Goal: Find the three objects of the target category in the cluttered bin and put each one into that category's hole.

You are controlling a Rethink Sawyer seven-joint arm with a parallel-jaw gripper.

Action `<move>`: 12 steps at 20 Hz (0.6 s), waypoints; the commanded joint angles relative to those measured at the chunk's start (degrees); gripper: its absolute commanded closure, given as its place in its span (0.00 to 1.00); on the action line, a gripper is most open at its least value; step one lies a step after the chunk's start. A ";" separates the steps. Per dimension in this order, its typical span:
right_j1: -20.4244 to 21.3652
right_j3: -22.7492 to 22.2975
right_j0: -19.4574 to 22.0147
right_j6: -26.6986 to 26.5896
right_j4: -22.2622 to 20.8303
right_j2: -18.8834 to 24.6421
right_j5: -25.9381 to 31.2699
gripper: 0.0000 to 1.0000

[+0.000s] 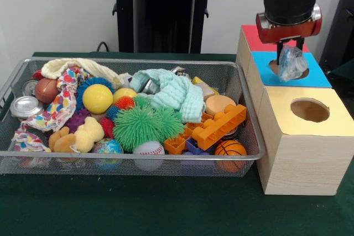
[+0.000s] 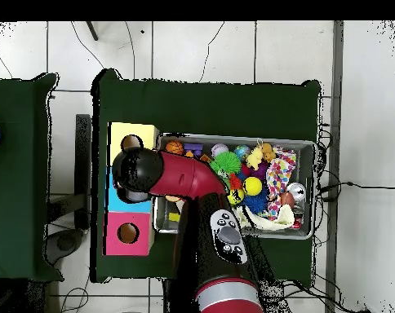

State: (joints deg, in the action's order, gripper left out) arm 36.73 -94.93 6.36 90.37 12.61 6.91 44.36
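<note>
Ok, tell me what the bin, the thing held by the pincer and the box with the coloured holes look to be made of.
The bin: silver wire mesh with a thicker metal rim; you can see through its walls.
The bottle held in the pincer: thin clear plastic, probably, bluish, crinkled and glinting.
The box: pale wood, going by the faint grain on its sides, with flat matte red, blue and yellow panels on top.
</note>
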 commanded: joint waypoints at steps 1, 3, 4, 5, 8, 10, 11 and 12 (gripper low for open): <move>-1.90 -4.76 -0.55 13.58 3.51 1.55 0.27 1.00; -2.27 -4.82 -0.89 13.81 4.01 1.52 0.14 1.00; -2.43 -4.90 -1.03 13.94 4.22 1.44 0.13 1.00; -2.42 -5.14 -1.13 14.04 4.40 1.28 0.23 1.00; -2.38 -6.07 -1.13 12.56 4.18 1.33 -0.05 1.00; -1.81 -7.52 -1.05 11.12 3.80 1.59 -0.98 1.00; -1.59 -8.08 -0.99 10.65 3.65 1.64 -1.38 1.00; -1.24 -8.99 -0.95 9.89 3.12 1.64 -2.21 1.00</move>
State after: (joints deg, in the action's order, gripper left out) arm 36.78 -95.83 4.87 90.37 14.72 6.88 44.36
